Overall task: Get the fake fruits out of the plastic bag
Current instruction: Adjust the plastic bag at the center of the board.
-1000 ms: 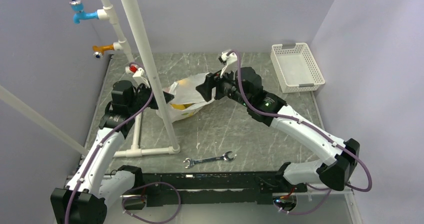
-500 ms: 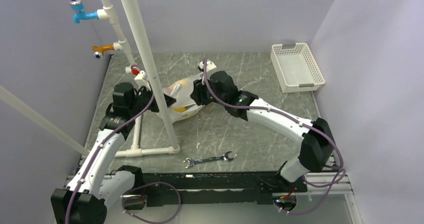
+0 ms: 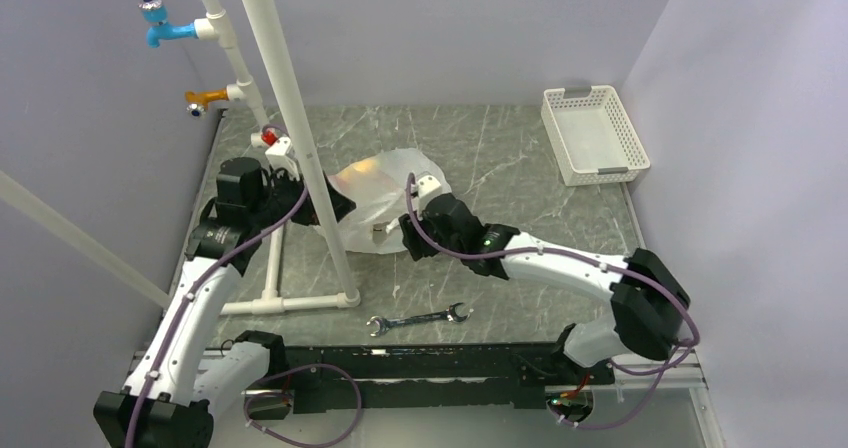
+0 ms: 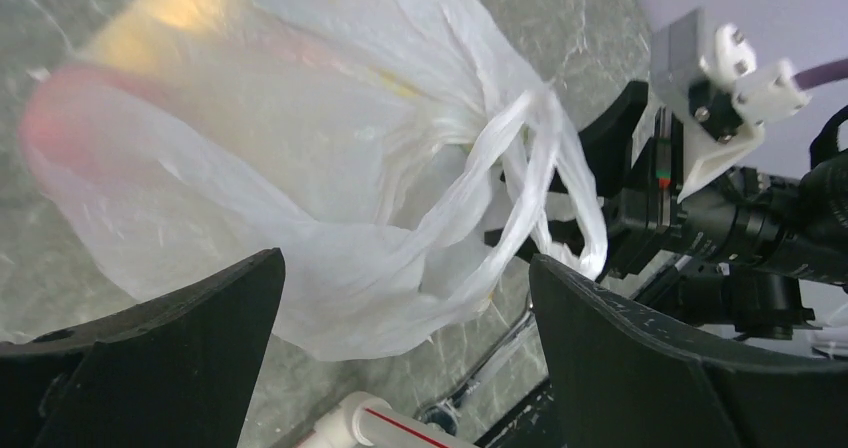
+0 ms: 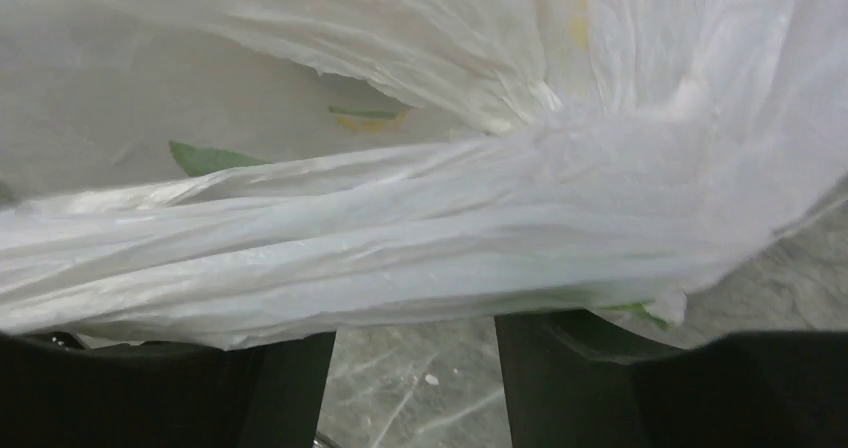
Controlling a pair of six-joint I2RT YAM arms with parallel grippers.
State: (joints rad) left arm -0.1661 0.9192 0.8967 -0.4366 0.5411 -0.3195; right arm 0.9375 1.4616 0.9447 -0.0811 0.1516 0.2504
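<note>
Currently, in the top external view, one plastic bag (image 3: 385, 190) is lying on the marble-patterned table (image 3: 520, 178) just left of centre, slumping low, with an orange glow showing through its upper left part. Two arms are meeting at it. The left gripper (image 3: 330, 204) is sitting at the bag's left edge, partly hidden behind one white upright pipe (image 3: 285, 108). The right gripper (image 3: 392, 232) is sitting at the bag's lower edge. One white lattice basket (image 3: 555, 133) is standing in the upper right, well apart from the bag. One wrench (image 3: 418, 319) is lying low in the frame. Two taps, one blue (image 3: 163, 30) and one orange (image 3: 205, 96), are sticking out at the upper left.

In the left wrist view, the left gripper's two black fingers (image 4: 160, 343) are standing wide apart at the lower corners, clamping nothing, and the bag is filling the frame beyond them. Two coloured patches, yellow-orange at the top left and pinkish-red at the left edge, are glowing through the film, too blurred to count as fruits. The loop handles (image 4: 510, 188) are trailing toward the right gripper at the right edge.

In the right wrist view, that gripper's two fingers (image 5: 580, 368) are standing partly apart along the bottom edge, with bare table showing in the gap. The crumpled bag is draping across the frame over their tips.
</note>
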